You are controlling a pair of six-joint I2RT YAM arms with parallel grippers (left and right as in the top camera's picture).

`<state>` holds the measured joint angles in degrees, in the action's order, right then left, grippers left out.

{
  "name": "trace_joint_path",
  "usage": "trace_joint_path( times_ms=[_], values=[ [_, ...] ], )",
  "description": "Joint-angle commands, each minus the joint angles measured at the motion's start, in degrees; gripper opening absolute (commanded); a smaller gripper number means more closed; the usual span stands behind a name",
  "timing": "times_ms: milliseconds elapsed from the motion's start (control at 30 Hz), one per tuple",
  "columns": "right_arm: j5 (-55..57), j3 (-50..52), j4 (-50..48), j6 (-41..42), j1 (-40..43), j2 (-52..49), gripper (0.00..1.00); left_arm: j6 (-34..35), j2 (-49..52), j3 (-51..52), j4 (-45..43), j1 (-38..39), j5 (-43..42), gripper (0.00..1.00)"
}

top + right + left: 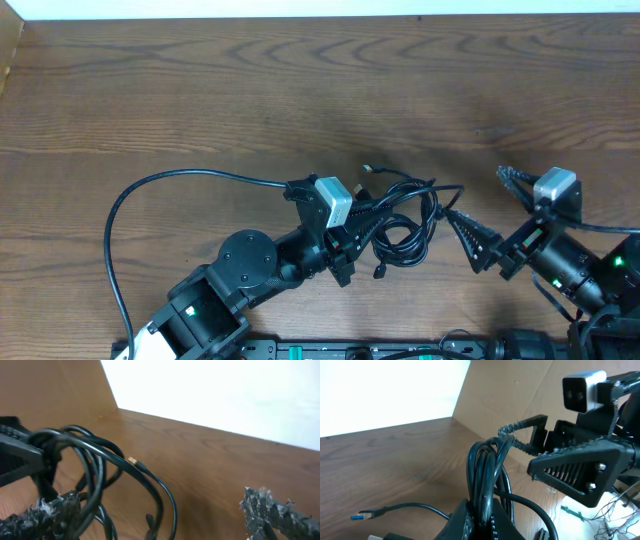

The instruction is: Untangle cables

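Note:
A bunch of thin black cables (405, 220) hangs looped and tangled above the wooden table, with small plugs sticking out at its top and bottom. My left gripper (350, 235) is shut on several strands at the bunch's left side; the left wrist view shows the strands (487, 475) pinched upright between its fingers (485, 520). My right gripper (480, 215) is open wide, one finger by the bunch's right edge, the other farther right. In the right wrist view the loops (95, 467) hang by the left finger, and nothing sits between the fingers (165, 515).
A thicker black arm cable (130, 215) arcs over the table at left. A loose cord end with a blue plug (362, 516) sticks out above the wood in the left wrist view. The table's back edge meets a white wall (320, 8).

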<state>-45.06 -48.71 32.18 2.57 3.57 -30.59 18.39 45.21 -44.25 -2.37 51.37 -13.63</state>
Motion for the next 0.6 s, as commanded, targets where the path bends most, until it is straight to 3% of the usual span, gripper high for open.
trace_joint_path(
  times_ms=[0, 567],
  values=[
    [-2.7, -0.7, -1.0, 0.0, 0.1, 0.3, 0.99, 1.0, -0.7, -0.6, -0.9, -0.2, -1.8, 0.08],
    [-1.0, -0.7, -2.2, -2.4, 0.1, 0.2, 0.99, 2.3, -0.7, -0.6, -3.7, -0.1, -9.2, 0.07]
  ],
)
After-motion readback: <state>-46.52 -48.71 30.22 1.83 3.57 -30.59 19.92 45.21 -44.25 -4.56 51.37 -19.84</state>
